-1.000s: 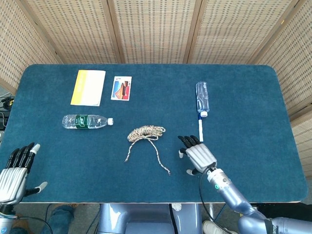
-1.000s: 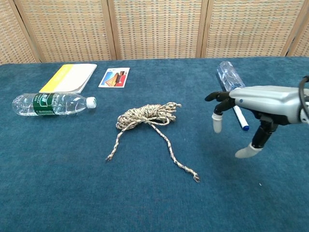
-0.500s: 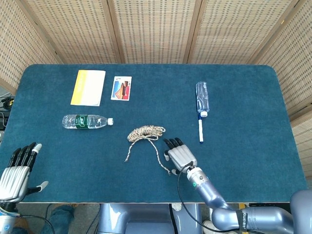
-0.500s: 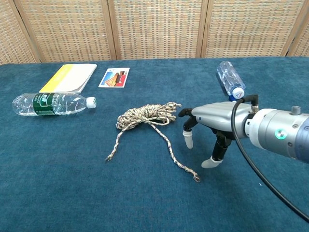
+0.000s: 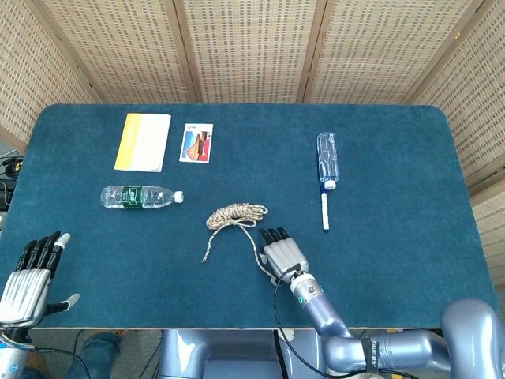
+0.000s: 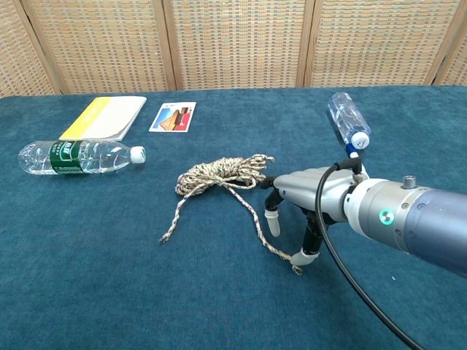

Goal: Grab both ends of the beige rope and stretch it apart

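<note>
Beige rope [image 5: 235, 219] [image 6: 222, 175] sits mid-table, slightly toward the front edge: bundled coil with two loose tails running frontward. Left tail end lies free on the cloth. Right tail runs under the right hand [image 5: 282, 256] [image 6: 306, 195], which is palm-down over it, fingers spread and angled down. One fingertip [image 6: 300, 257] is at the tail's end, touching or just beside it; actual grip, cannot tell. Left hand [image 5: 30, 272] is at the front-left corner of the table [image 5: 394, 237] [image 6: 87, 277], fingers apart, holding nothing, well apart from the rope.

Left of the coil: green-label bottle [image 5: 140, 197] [image 6: 80, 157]. Toward the back-left: yellow booklet [image 5: 143, 141] [image 6: 104, 117], card [image 5: 196, 143] [image 6: 173, 117]. Right: clear bottle [image 5: 327, 160] [image 6: 346, 121] and white pen [image 5: 324, 212].
</note>
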`<action>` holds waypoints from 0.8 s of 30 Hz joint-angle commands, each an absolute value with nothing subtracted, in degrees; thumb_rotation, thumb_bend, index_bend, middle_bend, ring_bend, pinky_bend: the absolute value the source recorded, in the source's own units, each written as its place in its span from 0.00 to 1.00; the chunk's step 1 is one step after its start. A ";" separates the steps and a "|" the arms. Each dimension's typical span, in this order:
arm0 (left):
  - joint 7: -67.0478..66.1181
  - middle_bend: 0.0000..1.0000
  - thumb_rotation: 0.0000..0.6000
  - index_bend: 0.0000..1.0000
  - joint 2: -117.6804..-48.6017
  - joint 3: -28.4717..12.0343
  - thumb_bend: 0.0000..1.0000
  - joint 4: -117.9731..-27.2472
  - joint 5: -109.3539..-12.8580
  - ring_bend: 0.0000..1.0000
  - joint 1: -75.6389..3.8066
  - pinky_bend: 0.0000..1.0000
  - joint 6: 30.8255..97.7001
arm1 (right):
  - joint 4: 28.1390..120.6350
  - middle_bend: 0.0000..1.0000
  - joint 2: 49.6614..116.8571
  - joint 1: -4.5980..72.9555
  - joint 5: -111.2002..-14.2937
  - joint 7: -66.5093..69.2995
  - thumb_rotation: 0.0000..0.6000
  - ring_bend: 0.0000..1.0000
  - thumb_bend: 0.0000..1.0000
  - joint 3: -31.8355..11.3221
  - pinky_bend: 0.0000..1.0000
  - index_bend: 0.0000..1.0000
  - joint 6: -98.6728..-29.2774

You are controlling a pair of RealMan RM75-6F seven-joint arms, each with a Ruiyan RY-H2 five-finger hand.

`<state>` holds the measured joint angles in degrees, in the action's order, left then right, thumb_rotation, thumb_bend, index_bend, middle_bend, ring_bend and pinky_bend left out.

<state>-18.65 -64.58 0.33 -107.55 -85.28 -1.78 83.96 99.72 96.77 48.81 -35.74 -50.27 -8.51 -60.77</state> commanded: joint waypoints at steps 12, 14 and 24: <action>-18.88 0.00 1.00 0.00 -64.75 0.57 0.10 -107.51 -85.15 0.00 -1.93 0.00 83.97 | 96.35 0.00 100.63 49.85 -34.51 -48.78 1.00 0.00 0.19 -7.79 0.00 0.46 -62.76; -18.89 0.00 1.00 0.00 -64.76 0.61 0.10 -107.52 -85.08 0.00 -1.94 0.00 83.96 | 95.58 0.00 101.38 49.89 -35.03 -48.78 1.00 0.00 0.19 -7.51 0.00 0.46 -63.41; -18.91 0.00 1.00 0.00 -64.83 0.78 0.10 -107.45 -85.07 0.00 -2.05 0.00 83.92 | 92.57 0.00 102.42 49.79 -36.54 -49.15 1.00 0.00 0.22 -6.90 0.00 0.47 -65.22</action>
